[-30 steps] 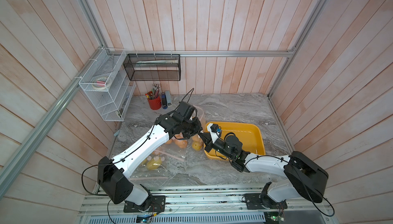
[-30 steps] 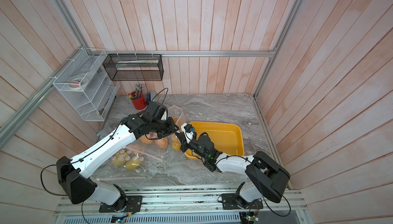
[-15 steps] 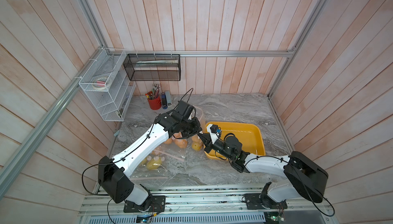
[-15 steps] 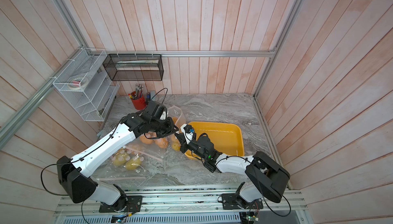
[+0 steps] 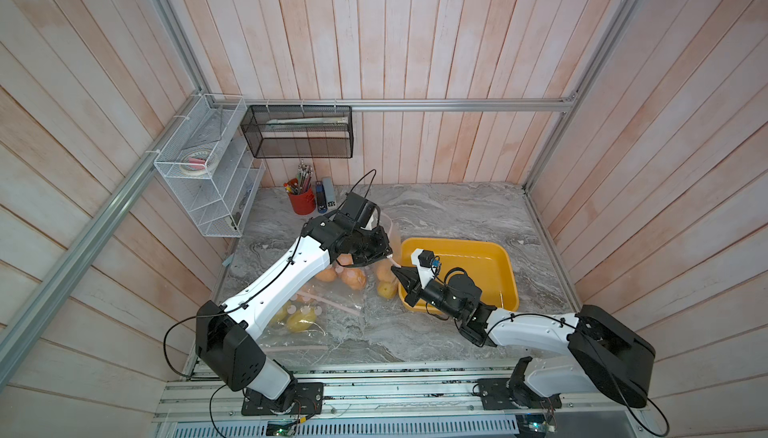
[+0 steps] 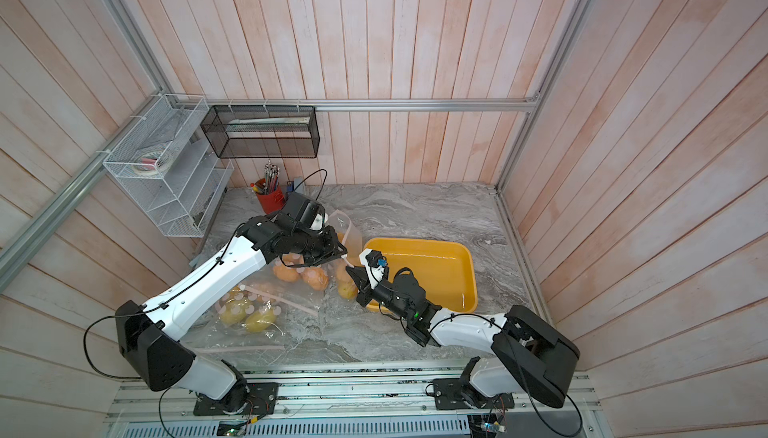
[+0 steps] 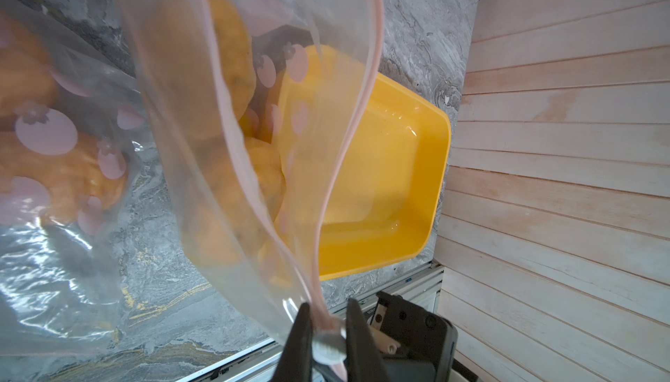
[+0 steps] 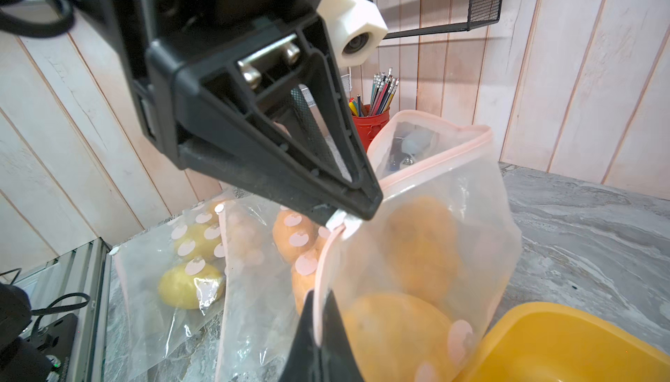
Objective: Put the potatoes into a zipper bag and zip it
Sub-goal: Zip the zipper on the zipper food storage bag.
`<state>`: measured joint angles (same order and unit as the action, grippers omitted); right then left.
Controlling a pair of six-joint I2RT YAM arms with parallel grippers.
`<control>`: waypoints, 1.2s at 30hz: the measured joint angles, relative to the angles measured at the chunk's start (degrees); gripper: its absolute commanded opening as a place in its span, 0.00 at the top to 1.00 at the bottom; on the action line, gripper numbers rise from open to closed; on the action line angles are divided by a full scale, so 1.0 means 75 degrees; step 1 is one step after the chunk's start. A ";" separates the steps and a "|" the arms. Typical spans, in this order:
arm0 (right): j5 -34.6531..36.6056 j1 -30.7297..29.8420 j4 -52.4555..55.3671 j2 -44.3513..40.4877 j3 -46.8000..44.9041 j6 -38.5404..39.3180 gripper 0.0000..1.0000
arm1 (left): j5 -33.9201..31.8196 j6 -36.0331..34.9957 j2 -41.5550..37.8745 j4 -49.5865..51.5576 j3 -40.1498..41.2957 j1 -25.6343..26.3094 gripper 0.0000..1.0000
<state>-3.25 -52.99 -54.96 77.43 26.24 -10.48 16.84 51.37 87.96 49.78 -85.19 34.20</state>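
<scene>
The left arm [image 5: 286,278] reaches from its base at the near left edge of the table [image 5: 457,207] diagonally out to the middle. Its wrist is bent so the left gripper [image 5: 388,253] points down toward the yellow tray [image 5: 478,265]. The jaws are almost together, pinching the top corner of the zipper bag [image 5: 392,230] where the pink zip strip [image 7: 362,108] ends. In the left wrist view a small white piece [image 7: 328,345] sits between the fingers, probably the slider, though it is blurred.

The right arm [image 5: 528,327] lies low along the near right side, with its forearm passing over the tray's near corner. The right gripper [image 5: 398,273] points at the left one from just below it. Its jaws are fully closed on the bag's pink edge lower down the same side.

The bag stands upright between the two grippers, just beside the tray's left wall, and its two zip strips are spread apart at the top. Tan-orange potatoes [image 8: 420,242] are stacked inside it. More potatoes, orange and yellow, lie in flat bags [image 5: 299,319] on the table beneath the left arm
</scene>
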 measured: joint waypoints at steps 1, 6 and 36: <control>0.0009 -0.0020 0.0003 -0.0041 -0.0032 -0.0003 1.00 | -0.0058 -0.0023 0.0000 0.0006 0.0000 -0.0055 1.00; 0.0032 -0.0154 -0.0023 -0.0271 -0.0236 -0.0035 1.00 | -0.0230 -0.0169 0.0000 0.0087 0.0000 -0.0446 1.00; 0.0405 -0.0717 -0.0052 -0.1906 -0.1411 -0.0259 1.00 | -0.1137 -0.0752 0.0067 0.0108 0.0160 -0.2098 1.00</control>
<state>-0.21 -58.37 -55.35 63.13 15.66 -12.43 8.32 45.74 88.47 50.59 -83.99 18.46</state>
